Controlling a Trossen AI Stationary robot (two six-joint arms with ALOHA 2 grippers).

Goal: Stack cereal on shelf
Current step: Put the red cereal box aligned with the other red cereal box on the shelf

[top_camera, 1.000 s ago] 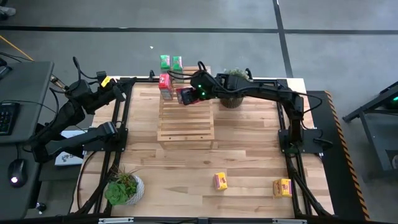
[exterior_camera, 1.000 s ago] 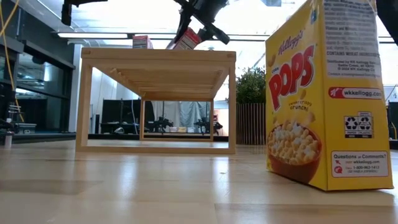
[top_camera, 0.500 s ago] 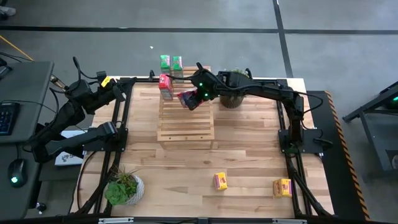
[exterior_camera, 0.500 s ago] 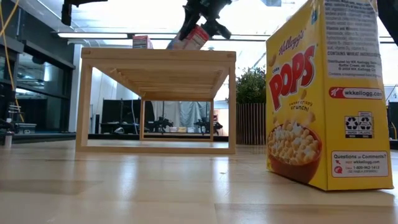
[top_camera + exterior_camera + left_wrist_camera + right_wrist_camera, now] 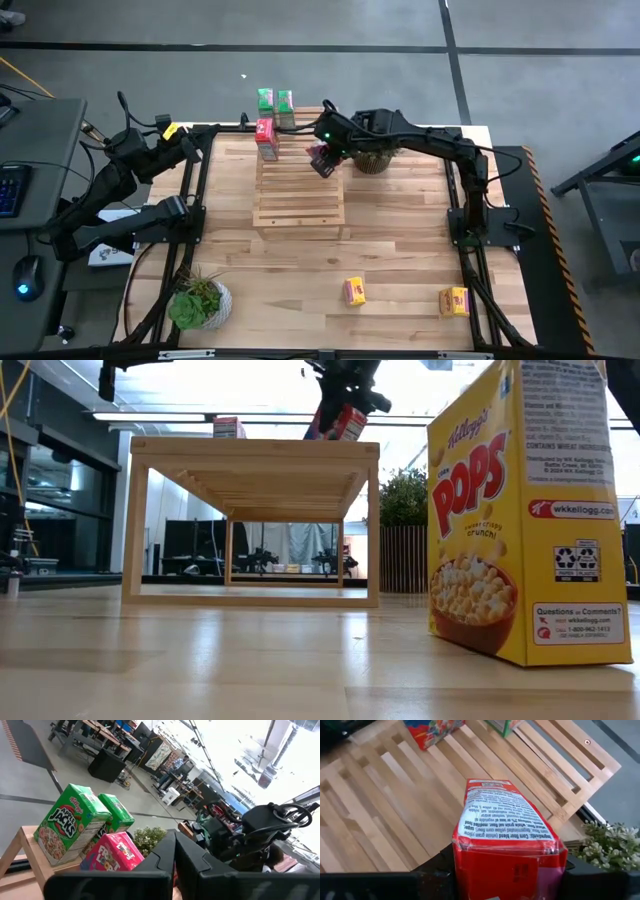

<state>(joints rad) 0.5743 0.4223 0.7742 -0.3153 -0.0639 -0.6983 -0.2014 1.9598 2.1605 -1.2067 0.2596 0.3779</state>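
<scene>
since a second ago the right arm's fingers (image 5: 322, 158) have swung the red box (image 5: 323, 160) rightward over the shelf (image 5: 298, 200), clamped on it, likely to set it beside the other red box (image 5: 266, 139). left arm's fingers (image 5: 204, 141) wait together at the tabletop's (image 5: 400, 250) edge.

3 boxes (image 5: 272, 112) stand on the shelf's (image 5: 298, 205) far end.

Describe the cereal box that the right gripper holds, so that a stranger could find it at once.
Find the light-wood slatted shelf in the middle of the table. Above its far right corner, the right gripper holds a red cereal box. Unlike the other red box, which stands on the shelf, this one hangs tilted in the air.
</scene>
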